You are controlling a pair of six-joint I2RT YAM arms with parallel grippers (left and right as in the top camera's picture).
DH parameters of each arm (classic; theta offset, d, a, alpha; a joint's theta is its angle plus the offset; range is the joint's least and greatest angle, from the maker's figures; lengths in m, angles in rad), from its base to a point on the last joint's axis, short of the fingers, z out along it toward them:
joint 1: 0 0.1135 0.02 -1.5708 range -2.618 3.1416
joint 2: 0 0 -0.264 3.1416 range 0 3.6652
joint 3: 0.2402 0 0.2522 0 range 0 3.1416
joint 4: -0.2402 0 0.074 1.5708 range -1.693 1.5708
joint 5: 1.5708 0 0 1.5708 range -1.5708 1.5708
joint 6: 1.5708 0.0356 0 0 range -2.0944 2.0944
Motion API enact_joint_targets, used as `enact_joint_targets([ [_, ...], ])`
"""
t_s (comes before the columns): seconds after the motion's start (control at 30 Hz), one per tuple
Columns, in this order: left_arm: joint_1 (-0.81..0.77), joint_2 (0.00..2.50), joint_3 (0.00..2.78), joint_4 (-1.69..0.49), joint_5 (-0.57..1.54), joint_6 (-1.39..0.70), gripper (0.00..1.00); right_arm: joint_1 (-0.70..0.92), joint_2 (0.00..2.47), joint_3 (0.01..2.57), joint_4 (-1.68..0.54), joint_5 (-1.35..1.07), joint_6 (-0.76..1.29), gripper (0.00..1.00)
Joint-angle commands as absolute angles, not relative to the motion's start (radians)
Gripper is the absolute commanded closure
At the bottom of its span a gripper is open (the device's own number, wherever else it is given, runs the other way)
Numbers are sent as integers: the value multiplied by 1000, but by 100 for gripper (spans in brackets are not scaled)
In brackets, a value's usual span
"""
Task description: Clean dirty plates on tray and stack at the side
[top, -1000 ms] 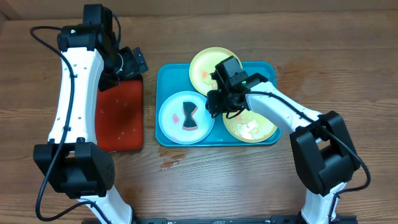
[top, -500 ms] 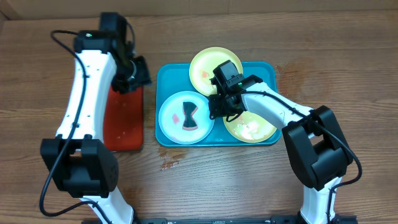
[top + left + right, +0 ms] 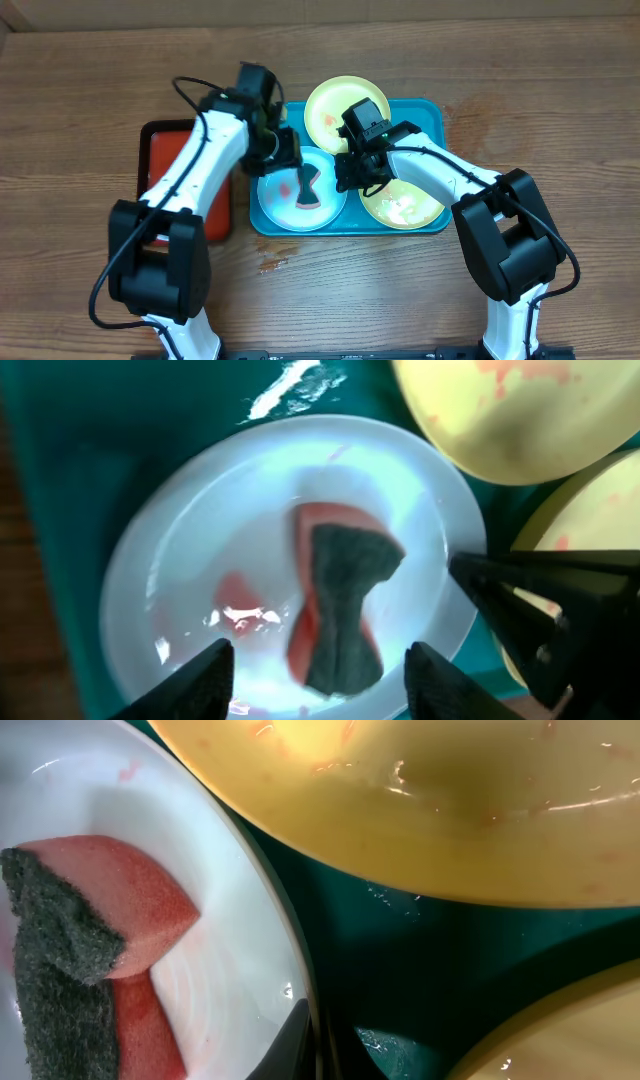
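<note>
The turquoise tray (image 3: 432, 118) holds three plates. A pale blue plate (image 3: 275, 197) lies at its left with a red-and-grey sponge (image 3: 305, 190) on it and a pink smear. One yellow-green plate (image 3: 335, 105) leans at the top, another (image 3: 410, 210) lies at the right. My left gripper (image 3: 285, 160) hovers open over the blue plate (image 3: 180, 560), its fingers (image 3: 322, 678) either side of the sponge (image 3: 345, 600). My right gripper (image 3: 345, 172) is shut on the blue plate's right rim (image 3: 250, 890), with its fingertips (image 3: 318, 1040) pinching the edge.
A smaller red tray (image 3: 215, 200) with a black rim lies left of the turquoise one, partly under my left arm. The two grippers are close together over the blue plate. Bare wooden table surrounds the trays.
My left arm has swung right from above the red tray to over the blue plate. My right gripper has stayed at the blue plate's rim.
</note>
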State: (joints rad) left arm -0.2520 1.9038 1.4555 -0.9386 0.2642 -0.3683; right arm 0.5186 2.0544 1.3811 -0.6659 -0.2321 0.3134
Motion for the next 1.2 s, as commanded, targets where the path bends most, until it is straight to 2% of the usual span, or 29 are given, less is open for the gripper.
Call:
enact_joint_targets([
  [0.0,-285,1893,1388,-881,286,-403,49,516,2067,1405,-664,-218,311,96],
  [0.27,-349,1894,1285,-761,269,-408,52,516,2067,1405,-664,-218,310,96],
  [0.43,-357,1897,1276,-753,158,-435,58,516,2067,1405,-664,-218,310,96],
  [0.53,-357,1897,1276,-751,154,-435,66,516,2067,1405,-664,-218,310,96],
  [0.7,-361,1903,1261,-746,154,-445,63,516,2067,1405,-664,-218,310,96],
  [0.97,-361,1911,1225,-698,157,-454,65,516,2067,1405,-664,-218,310,96],
  [1.03,-361,1911,1225,-698,157,-453,69,516,2067,1405,-664,-218,310,96],
  [1.1,-361,1911,1225,-698,154,-453,81,516,2067,1405,-664,-218,310,96],
  [1.17,-361,1911,1225,-698,154,-453,87,516,2067,1405,-664,-218,310,96],
])
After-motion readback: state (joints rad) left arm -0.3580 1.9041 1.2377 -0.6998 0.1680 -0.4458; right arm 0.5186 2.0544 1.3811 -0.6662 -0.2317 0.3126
